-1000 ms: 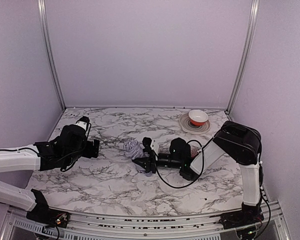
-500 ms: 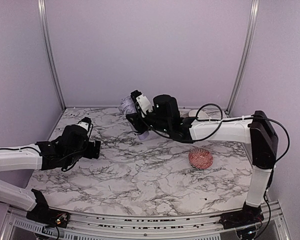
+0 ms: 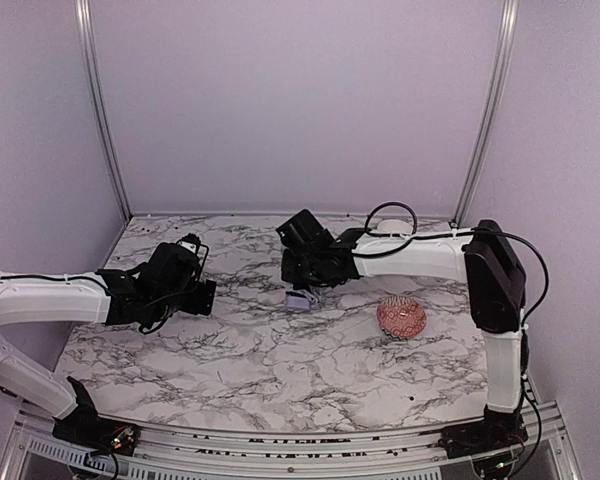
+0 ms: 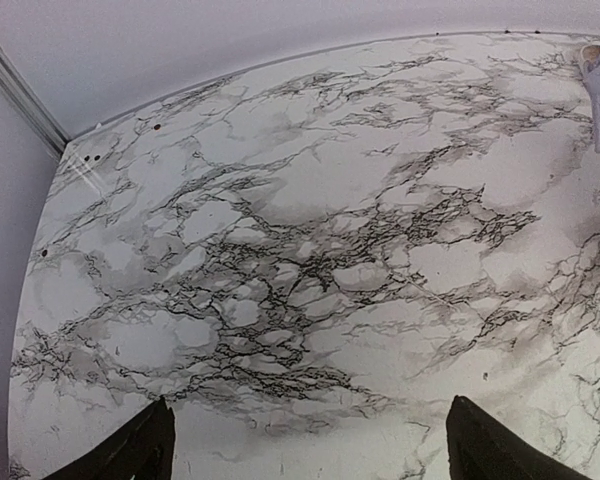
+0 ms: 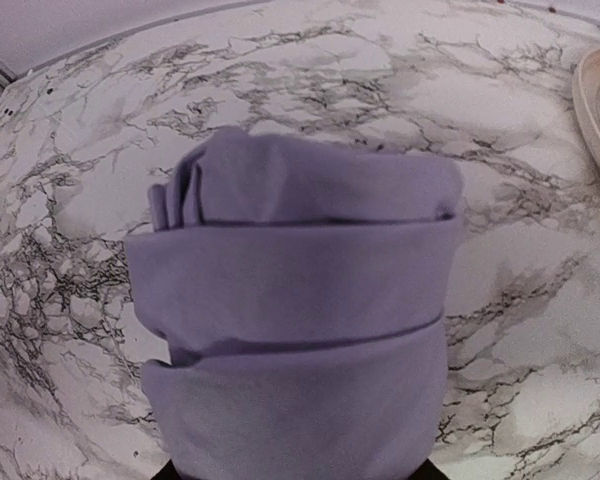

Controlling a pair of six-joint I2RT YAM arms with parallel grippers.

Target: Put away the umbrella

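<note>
— Where is the umbrella (image 5: 300, 300)?
— In the right fingers (image 3: 298, 283), which are clamped on it; folded into a lavender bundle, it hangs over mid-bench (image 3: 280, 350), left of the bowl (image 3: 401, 317); whether its tip touches the bench cannot be told.
— And the left fingers (image 4: 140, 450)?
— Spread wide, holding nothing; they hover well apart from the umbrella.
</note>
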